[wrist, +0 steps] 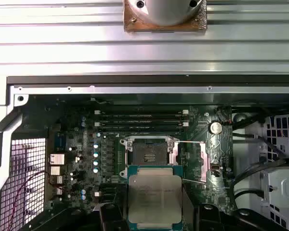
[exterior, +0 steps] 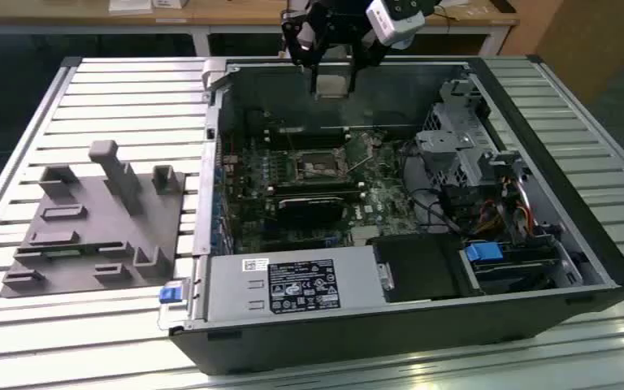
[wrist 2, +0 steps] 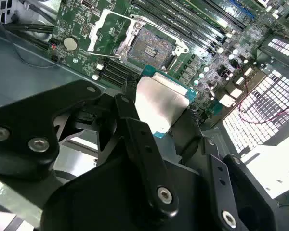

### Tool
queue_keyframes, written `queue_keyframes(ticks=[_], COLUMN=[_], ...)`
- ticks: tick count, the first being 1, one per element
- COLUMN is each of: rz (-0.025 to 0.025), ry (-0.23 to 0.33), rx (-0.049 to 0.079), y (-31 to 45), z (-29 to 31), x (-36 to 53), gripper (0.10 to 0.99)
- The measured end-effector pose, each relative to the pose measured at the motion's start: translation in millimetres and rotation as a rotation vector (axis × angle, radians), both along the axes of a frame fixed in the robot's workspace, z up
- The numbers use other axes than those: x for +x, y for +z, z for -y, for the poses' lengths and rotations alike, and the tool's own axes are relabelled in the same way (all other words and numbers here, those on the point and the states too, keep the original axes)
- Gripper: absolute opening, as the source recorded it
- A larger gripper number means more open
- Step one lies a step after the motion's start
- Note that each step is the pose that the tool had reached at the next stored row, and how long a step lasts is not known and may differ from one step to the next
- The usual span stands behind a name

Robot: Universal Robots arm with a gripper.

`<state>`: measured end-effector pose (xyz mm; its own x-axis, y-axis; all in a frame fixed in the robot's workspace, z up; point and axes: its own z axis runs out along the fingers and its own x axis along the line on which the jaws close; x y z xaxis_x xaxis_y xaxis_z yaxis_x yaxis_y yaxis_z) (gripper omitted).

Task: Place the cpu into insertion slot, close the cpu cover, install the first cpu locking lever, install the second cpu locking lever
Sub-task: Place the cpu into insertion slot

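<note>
You have one gripper [exterior: 331,75], and its jaws are set wide around the one cpu [wrist: 155,196], pinching it by two opposite edges between black fingers [wrist 2: 135,126]. In the exterior view the chip hangs high over the far wall of the open computer case [exterior: 604,268], well above the board and touching nothing else.

The chip is close to square, so you cannot read a clear long axis from it. Its dull silver face is turned toward both wrist cameras, with a thin green border showing round the metal. In the first wrist view its edges run parallel to the edges of the socket.

There is one insertion slot [wrist: 148,151], with its dark centre bare. In the first wrist view the chip sits just beside it, apart from it. There is one cpu cover [wrist 2: 107,30], swung open and lying off to one side of the socket, so its square window is not over the socket. Two thin wire levers [wrist: 190,142] show near the cover in the first wrist view; you cannot tell from here how they are latched.

Four long memory slots [wrist: 140,118] run side by side beyond the socket, as far as can be counted. One coin cell [wrist: 214,127] sits near the cover.

The case rests on one slatted metal table [exterior: 117,89]. One grey fixture tray [exterior: 84,236] lies at the exterior view's left.
</note>
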<state>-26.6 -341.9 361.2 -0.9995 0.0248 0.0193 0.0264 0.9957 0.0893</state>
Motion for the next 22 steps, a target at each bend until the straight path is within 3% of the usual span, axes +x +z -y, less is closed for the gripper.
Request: queue_keyframes(ticks=[7, 17, 22], rz=[0.0000, 0.0000, 0.0000], ry=[-0.015, -0.174, -0.190], rx=[0.000, 0.000, 0.000], y=[-0.1, -1.5, -2.4], z=[0.0, -0.3, -0.3], x=[0.0, -0.2, -4.1], gripper=[0.537, 0.537, 0.537])
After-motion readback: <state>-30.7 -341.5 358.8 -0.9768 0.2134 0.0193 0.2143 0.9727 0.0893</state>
